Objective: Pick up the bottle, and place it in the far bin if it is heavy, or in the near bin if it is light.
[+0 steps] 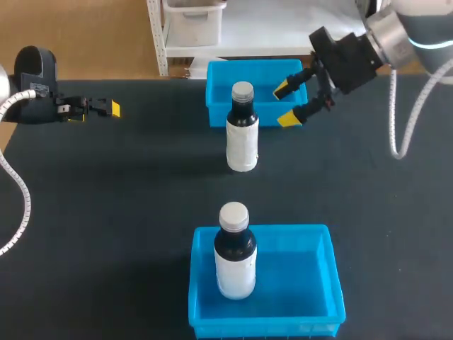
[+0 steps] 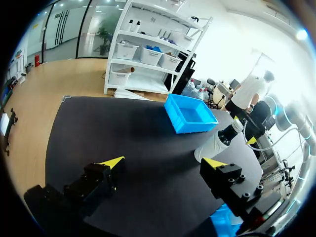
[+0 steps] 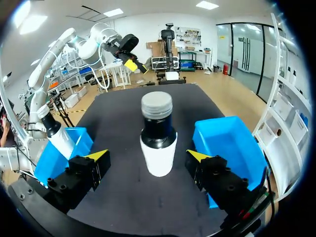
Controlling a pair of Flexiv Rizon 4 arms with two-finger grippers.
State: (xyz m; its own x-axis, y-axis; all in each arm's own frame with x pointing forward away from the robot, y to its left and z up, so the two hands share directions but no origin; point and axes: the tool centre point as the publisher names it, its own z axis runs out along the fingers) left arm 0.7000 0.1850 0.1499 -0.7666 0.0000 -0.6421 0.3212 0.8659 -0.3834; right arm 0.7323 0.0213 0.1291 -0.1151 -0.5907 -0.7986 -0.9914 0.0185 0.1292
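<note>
A dark bottle (image 1: 242,134) with a white label and grey cap stands upright on the black table just in front of the far blue bin (image 1: 218,112). My right gripper (image 1: 290,103) is open, hanging over that bin's right part, a little to the bottle's right and apart from it. In the right wrist view the bottle (image 3: 158,136) stands just ahead of the spread fingers of the gripper (image 3: 148,155), untouched. My left gripper (image 1: 106,108) is open and empty at the table's far left. From its wrist view the gripper (image 2: 165,163) has the bottle (image 2: 217,143) ahead and off to one side.
The near blue bin (image 1: 304,280) at the front holds a second, similar bottle (image 1: 235,255) standing upright. The far bin (image 3: 232,143) has nothing in it that shows. Bare black table lies between the bins and out to both sides.
</note>
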